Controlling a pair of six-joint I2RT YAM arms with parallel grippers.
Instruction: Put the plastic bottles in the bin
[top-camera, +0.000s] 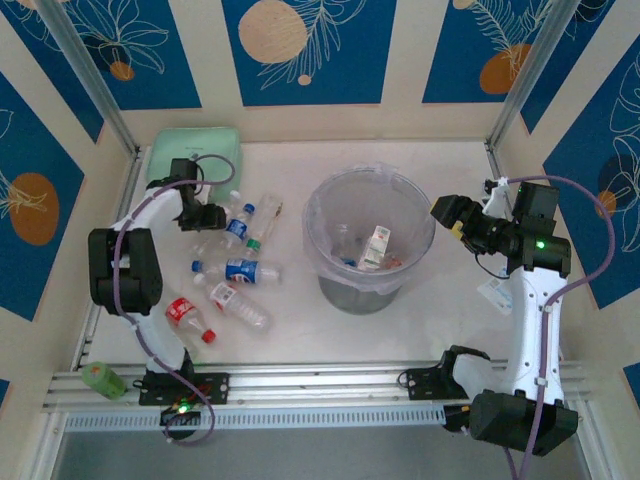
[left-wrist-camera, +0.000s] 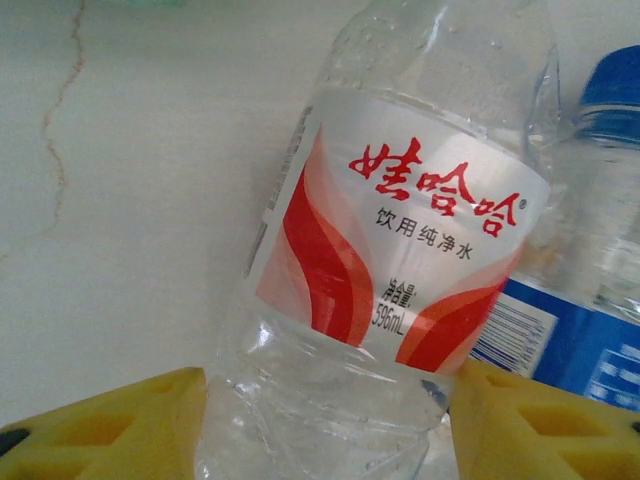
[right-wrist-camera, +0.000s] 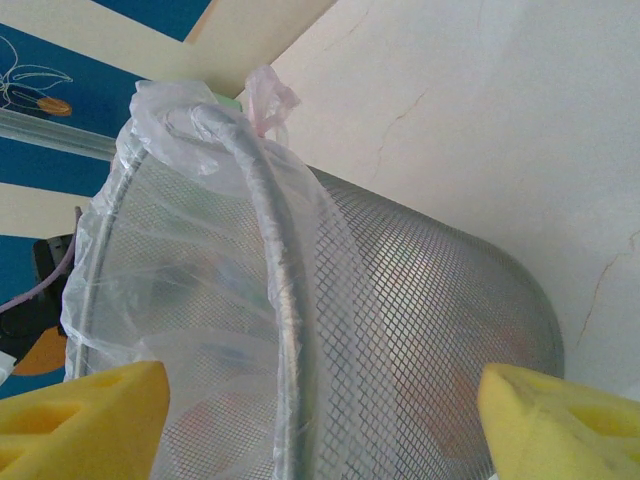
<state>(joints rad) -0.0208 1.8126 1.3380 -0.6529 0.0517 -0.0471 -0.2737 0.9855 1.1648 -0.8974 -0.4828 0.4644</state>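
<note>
1. Left gripper (left-wrist-camera: 325, 435): its yellow fingers (left-wrist-camera: 110, 430) stand on either side of the lower body of a clear bottle with a red-and-white label (left-wrist-camera: 400, 250). Each finger's edge meets the bottle's outline, but whether they are pressing on it cannot be told.
2. Just to the right of that bottle lies a blue-labelled bottle (left-wrist-camera: 560, 345) with a blue cap; it rests on the pale table (left-wrist-camera: 130, 200).
3. From above, the left gripper (top-camera: 203, 218) sits at the far end of the bottle cluster, left of the bin (top-camera: 318, 215).
4. Loose bottles spread on the table nearer the arm bases: a blue-labelled one (top-camera: 240, 270), a red-capped one with a red label (top-camera: 185, 312), and a clear one with a small white-and-red label (top-camera: 240, 306).
5. Right gripper (right-wrist-camera: 320, 425): its jaws are spread wide with nothing between them, facing the bin's mesh wall (right-wrist-camera: 430, 300) and its clear plastic liner.
6. From above, the right gripper (top-camera: 452, 214) hangs just beside the bin's right rim.
7. In the bin's bottom lie a few items, one white-labelled (top-camera: 376, 245).
8. A mint-green pouch (top-camera: 195, 150) lies at the far left corner.
</note>
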